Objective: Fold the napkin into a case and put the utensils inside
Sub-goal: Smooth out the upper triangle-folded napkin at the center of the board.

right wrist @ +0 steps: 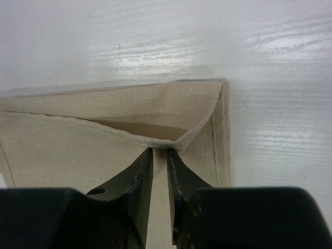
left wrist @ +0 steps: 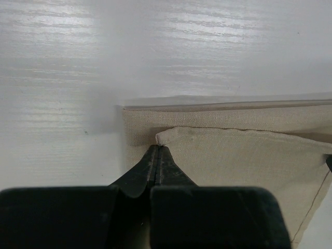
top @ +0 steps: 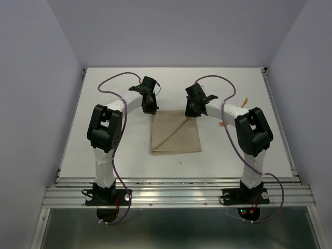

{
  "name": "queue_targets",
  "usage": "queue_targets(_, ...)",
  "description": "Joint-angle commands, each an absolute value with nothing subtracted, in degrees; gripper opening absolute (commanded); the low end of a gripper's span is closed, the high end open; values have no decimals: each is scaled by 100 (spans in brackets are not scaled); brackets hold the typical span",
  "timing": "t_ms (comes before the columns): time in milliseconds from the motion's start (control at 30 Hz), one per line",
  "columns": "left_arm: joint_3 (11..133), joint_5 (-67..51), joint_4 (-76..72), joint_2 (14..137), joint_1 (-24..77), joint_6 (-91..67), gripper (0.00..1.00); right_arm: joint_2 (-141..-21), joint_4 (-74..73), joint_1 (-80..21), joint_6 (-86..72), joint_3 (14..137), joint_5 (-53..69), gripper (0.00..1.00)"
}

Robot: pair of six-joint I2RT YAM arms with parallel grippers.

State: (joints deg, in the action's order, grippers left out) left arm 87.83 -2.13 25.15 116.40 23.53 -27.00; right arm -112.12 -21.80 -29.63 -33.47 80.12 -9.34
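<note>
Left pincer clamps a napkin corner, right pincer slightly parted at its edge (partly folded); case unformed, utensils right of frame, not inserted.

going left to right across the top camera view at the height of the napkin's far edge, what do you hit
left pincer → napkin → right pincer → orange utensil
</note>
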Motion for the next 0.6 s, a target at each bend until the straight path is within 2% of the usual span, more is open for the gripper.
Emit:
queue_targets(0, 8878, -228, 2575, 11356, 2355, -2637, 0, -11250, -1960, -2918, -3287, 8332, -853, 23)
queue_targets(567, 8543, -220, 2452, 11162, 2355, -2716, 0, -11460, -1951, -2918, -3173, 8516, -879, 24)
